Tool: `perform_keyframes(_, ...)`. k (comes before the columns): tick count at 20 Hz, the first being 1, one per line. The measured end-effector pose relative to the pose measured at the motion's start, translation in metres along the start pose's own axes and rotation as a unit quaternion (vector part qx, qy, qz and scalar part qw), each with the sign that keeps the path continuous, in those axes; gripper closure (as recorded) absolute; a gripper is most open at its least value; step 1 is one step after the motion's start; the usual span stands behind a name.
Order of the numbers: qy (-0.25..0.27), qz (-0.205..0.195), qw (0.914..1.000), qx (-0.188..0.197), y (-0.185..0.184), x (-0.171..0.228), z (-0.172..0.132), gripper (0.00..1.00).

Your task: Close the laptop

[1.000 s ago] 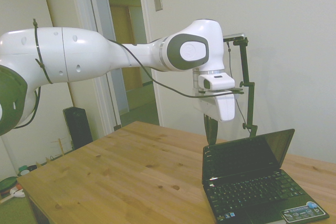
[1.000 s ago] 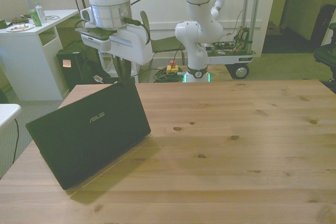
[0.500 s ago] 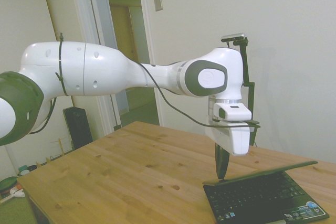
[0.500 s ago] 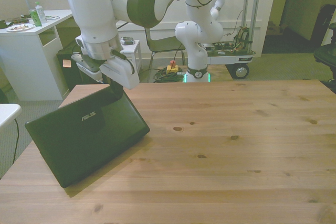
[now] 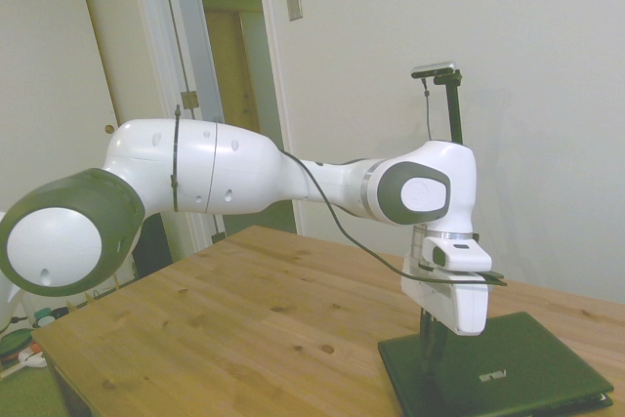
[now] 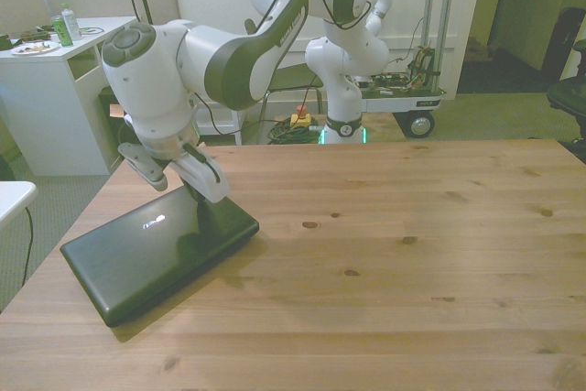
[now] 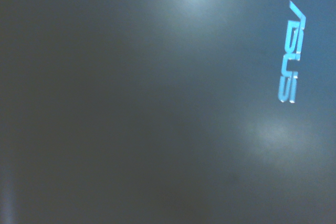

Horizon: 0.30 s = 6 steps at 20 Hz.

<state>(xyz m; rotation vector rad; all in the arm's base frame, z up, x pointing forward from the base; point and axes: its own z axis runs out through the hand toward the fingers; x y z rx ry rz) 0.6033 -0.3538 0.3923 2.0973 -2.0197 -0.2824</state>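
The small black laptop with a silver ASUS logo on its dark lid [image 5: 508,373] [image 6: 151,249] [image 7: 157,103] lies shut flat on the wooden table [image 6: 412,254] [image 5: 244,329], at the lower left of the front view. The white end effector [image 5: 430,363] [image 6: 203,208] presses down on the lid; its dark fingers are together.

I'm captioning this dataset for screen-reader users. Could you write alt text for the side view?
A black laptop lies shut and flat on a wooden table, its lid logo facing up. A white robot arm reaches in from the picture's left, and its gripper points straight down onto the lid near the laptop's left edge. Behind are a pale wall and an open doorway.
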Motion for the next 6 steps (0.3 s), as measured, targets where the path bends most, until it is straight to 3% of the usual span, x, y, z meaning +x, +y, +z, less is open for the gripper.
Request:
perform_keyframes(3,0.004,-0.013,0.9997,0.020,-0.002,-0.009,-0.019,1.00)
perform_keyframes(6,0.000,-0.053,0.9961,0.070,0.020,-0.031,-0.074,1.00)
